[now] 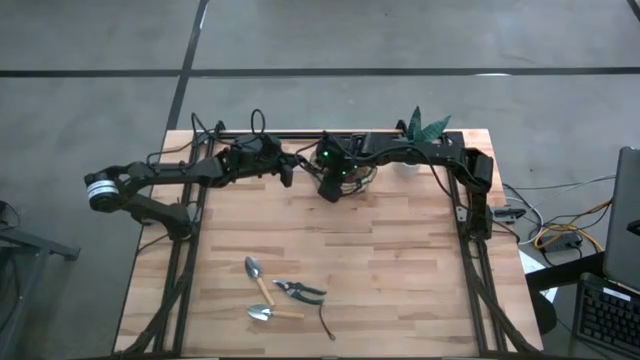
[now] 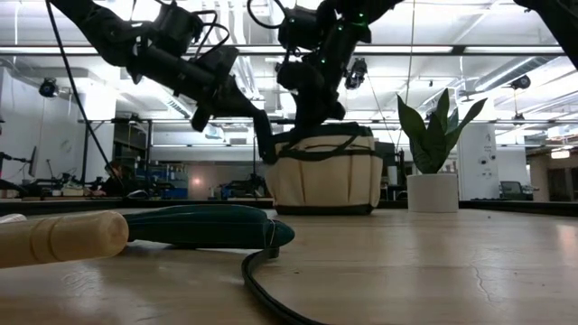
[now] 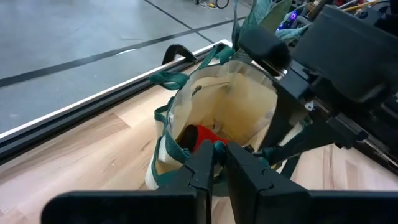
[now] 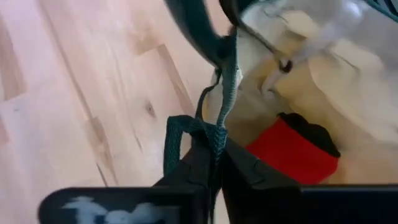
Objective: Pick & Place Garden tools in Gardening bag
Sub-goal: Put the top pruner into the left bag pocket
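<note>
The gardening bag stands upright at the far edge of the wooden bench, near the middle, and both arms reach in to it from the two sides. The left hand is at the bag's rim on its left side, and its fingers are closed on the dark green trim of the rim. The right hand is above the bag on the other side; its fingers are shut on a green loop handle of the bag, and the strap runs up from between them. Inside the open bag lies a red glove-like item, seen in both wrist views at the bottom of the tan lining. To the right of the bag, at the same far edge, stands a green plant in a white pot. The other garden tools are still on the bench, in a group near the front edge and well apart from the bag. There are two trowels with wooden handles, one just in front of the other. The green-handled pruning shears lie just beside them on the right. A thin dark tool lies a little nearer to the front edge; what it is exactly I cannot tell.
</note>
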You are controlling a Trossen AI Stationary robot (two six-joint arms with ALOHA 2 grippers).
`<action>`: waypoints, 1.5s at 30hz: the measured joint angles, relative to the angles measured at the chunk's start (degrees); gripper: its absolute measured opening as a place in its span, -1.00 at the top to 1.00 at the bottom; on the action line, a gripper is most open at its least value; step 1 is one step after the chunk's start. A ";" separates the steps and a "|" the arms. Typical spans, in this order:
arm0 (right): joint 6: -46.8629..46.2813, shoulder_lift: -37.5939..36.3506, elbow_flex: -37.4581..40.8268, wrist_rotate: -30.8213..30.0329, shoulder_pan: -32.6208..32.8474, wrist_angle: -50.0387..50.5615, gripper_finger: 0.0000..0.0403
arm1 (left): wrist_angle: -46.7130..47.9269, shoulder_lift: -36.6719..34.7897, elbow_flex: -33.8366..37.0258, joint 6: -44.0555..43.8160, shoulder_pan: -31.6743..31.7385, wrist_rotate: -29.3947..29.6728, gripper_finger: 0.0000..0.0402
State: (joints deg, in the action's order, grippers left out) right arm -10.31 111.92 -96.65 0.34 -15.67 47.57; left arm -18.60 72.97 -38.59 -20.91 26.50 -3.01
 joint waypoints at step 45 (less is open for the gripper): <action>4.48 -3.56 0.27 -3.35 8.49 1.02 0.96 | -0.61 1.66 1.40 -14.58 -2.25 -13.87 0.85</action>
State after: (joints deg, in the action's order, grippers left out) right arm -5.82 108.36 -96.38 -3.01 -7.18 48.59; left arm -19.20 74.63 -37.19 -35.49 24.25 -16.89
